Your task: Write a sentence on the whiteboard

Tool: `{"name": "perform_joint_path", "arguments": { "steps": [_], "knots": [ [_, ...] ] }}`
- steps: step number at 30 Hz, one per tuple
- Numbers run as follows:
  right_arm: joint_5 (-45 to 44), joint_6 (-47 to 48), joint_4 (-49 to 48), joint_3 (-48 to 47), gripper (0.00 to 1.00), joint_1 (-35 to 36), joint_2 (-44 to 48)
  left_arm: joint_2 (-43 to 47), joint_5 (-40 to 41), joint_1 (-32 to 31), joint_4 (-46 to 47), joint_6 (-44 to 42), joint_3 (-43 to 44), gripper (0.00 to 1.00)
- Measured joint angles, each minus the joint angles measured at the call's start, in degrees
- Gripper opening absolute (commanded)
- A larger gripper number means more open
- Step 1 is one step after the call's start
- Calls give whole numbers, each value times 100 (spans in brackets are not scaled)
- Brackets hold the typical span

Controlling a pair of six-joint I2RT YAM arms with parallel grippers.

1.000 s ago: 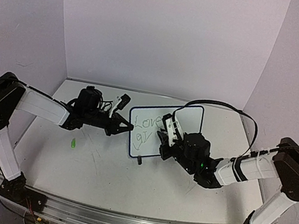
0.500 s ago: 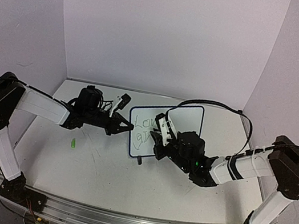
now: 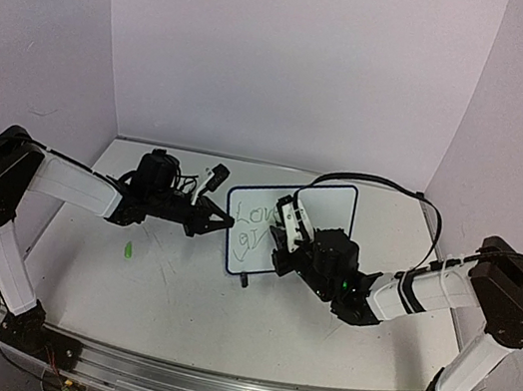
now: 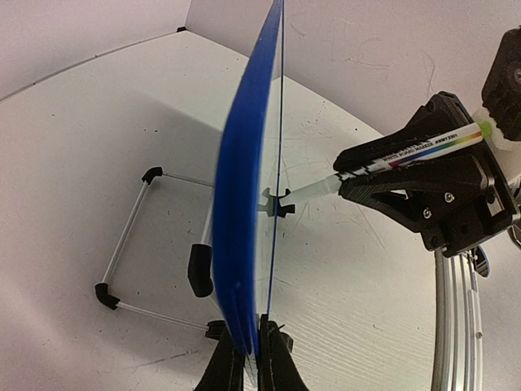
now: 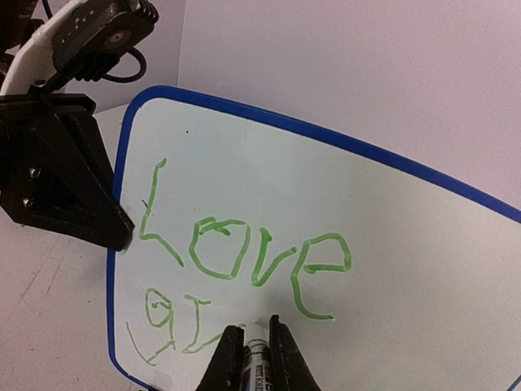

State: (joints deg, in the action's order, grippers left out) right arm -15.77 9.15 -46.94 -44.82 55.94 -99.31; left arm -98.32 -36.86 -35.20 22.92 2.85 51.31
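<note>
The whiteboard (image 3: 333, 206) stands tilted on the table, white with a blue rim. My left gripper (image 3: 219, 221) is shut on its left edge; in the left wrist view the board (image 4: 244, 195) shows edge-on between the closed jaws (image 4: 254, 330). The sentence (image 5: 244, 248) is green writing: "Love" on top and two letters, "gr", below, also visible from above (image 3: 256, 217). My right gripper (image 5: 256, 330) is shut on a whiteboard marker (image 5: 257, 360), its tip touching the board at the end of the lower line. From above, the right gripper (image 3: 282, 232) covers the board's middle.
A small green cap (image 3: 129, 250) lies on the table to the left of the board. The board's wire stand (image 4: 122, 244) with black feet reaches out behind it. A black cable (image 3: 385, 184) arcs over the board's far right corner.
My right gripper has moved a little to the left and up against the board with the marker. The left arm and the board have stayed put.
</note>
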Motion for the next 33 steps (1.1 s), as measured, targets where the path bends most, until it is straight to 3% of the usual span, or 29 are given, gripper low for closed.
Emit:
{"name": "perform_joint_path", "arguments": {
  "steps": [33],
  "knots": [
    [163, -131, 197, -20, 0, 9, -201, 0, 4, 0, -44, -6, 11, 0]
  ]
}}
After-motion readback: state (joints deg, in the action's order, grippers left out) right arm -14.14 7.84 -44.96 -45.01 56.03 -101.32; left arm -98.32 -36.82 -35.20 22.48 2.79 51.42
